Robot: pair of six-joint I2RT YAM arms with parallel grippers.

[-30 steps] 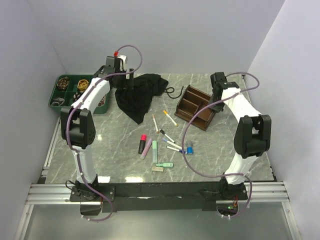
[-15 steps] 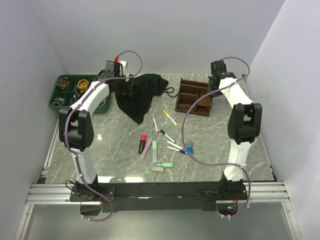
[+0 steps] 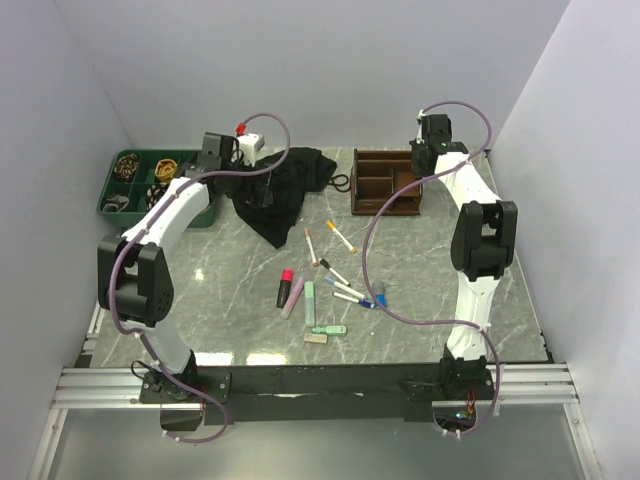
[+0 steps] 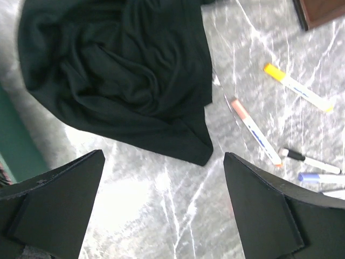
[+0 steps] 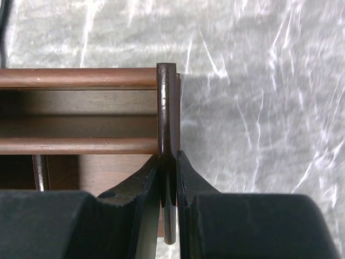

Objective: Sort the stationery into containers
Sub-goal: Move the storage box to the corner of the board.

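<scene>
Brown wooden box [image 3: 388, 207] has slid to the upper right of the top view and now sits straight.
A moment ago the box lay lower and crooked, closer to the pens [image 3: 335, 280]. The right gripper [image 5: 168, 162] is pressed together on its thin side wall, pinching it. It looks like the box is just being put in its place. No pen is sorted yet. They all lie loose in the middle of the top view, well apart from both grippers. The left gripper [image 4: 161, 159] has swung a little to the right. It hangs spread wide and holds nothing, over the black cloth [image 4: 118, 70]. The green tray [image 3: 108, 196] sits at the upper left.
</scene>
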